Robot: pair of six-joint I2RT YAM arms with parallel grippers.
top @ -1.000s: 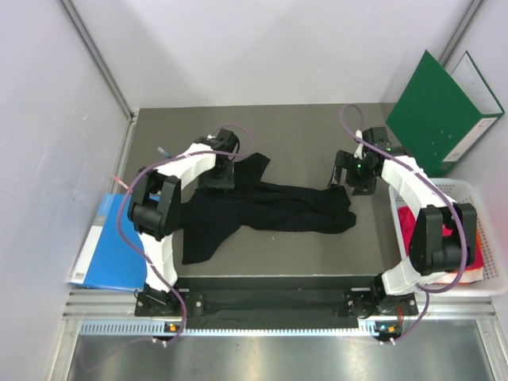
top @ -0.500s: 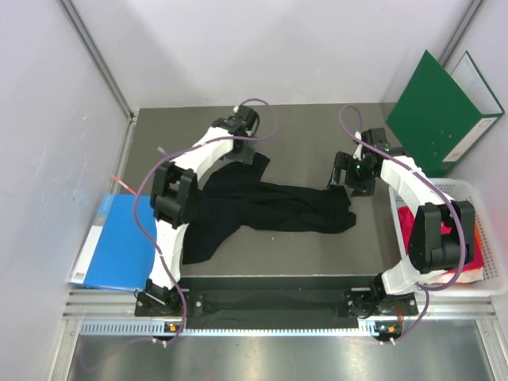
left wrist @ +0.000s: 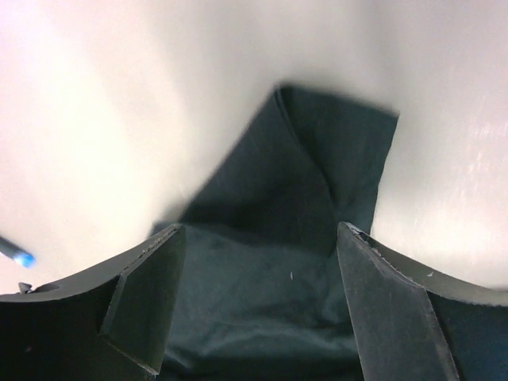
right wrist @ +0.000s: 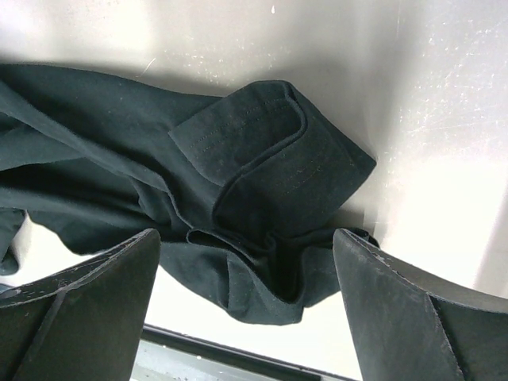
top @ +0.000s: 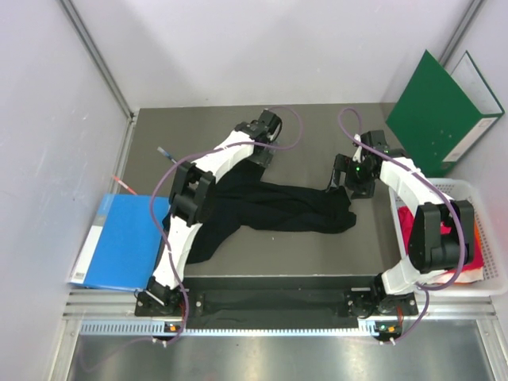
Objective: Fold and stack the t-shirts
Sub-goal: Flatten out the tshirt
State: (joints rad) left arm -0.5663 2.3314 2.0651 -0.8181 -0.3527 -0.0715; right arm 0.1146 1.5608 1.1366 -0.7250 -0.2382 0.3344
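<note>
A black t-shirt [top: 270, 205] lies crumpled across the middle of the table, one part trailing toward the near left. My left gripper [top: 259, 154] hangs open over its far corner; in the left wrist view the dark cloth [left wrist: 302, 182] shows below and between the fingers [left wrist: 143, 302], and nothing is gripped. My right gripper [top: 352, 182] stands open above the shirt's right end, where a hemmed sleeve [right wrist: 270, 151] lies bunched between the spread fingers [right wrist: 397, 302]. A magenta-red t-shirt [top: 409, 224] sits in the basket on the right.
A white basket [top: 494, 252] stands at the table's right edge, with a green folder [top: 435, 111] leaning behind it. A blue folder [top: 119, 242] lies on the table's near left corner. Two pens [top: 163, 150] lie on the far left of the table.
My left arm has swung right and farther back along the shirt's far edge, and its jaws have spread wider. The right arm has barely moved.
</note>
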